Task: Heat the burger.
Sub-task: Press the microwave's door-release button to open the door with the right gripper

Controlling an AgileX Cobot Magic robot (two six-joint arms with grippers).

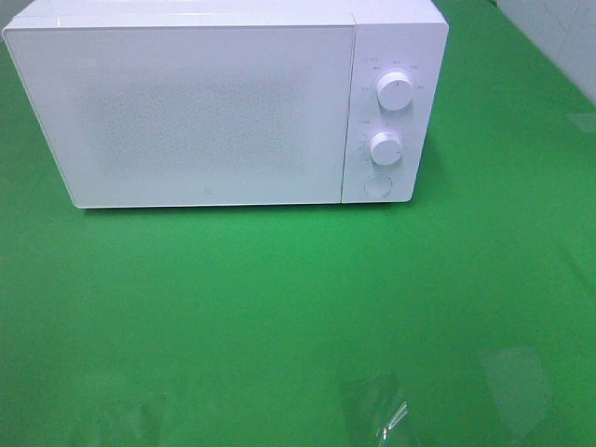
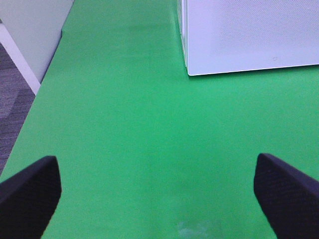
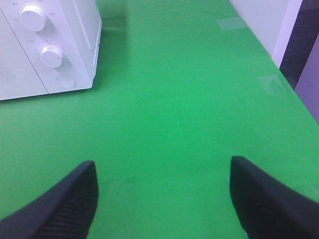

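Fingers (image 2: 30,199) of the left gripper (image 2: 158,199), black and textured, are standing spread wide apart. Only bare green table cover (image 2: 149,124) is showing between them, and they are gripping and touching nothing. The right gripper (image 3: 164,199) is likewise hanging open, its two black fingers (image 3: 271,204) well apart over the same green cover, and it is holding nothing either.

Beyond the left gripper, a boxy white microwave oven (image 2: 249,35) is sitting toward the table's far edge, with its pale speckled door lying shut and facing the near edge. Grey carpeted floor (image 2: 12,94) is showing past the table's edge on that arm's side. Beyond the right gripper, the oven's control end is coming into view: an upper white round knob (image 3: 31,16), a lower white round knob (image 3: 51,56) under it, and a flat round button (image 3: 65,80) at the bottom.

The round burger is showing in none of the views. Where it is lying, which way it is pointing and how it is sitting relative to either gripper cannot be told.

Patches of clear tape (image 1: 386,414) are glinting on the cover by the table's near edge.
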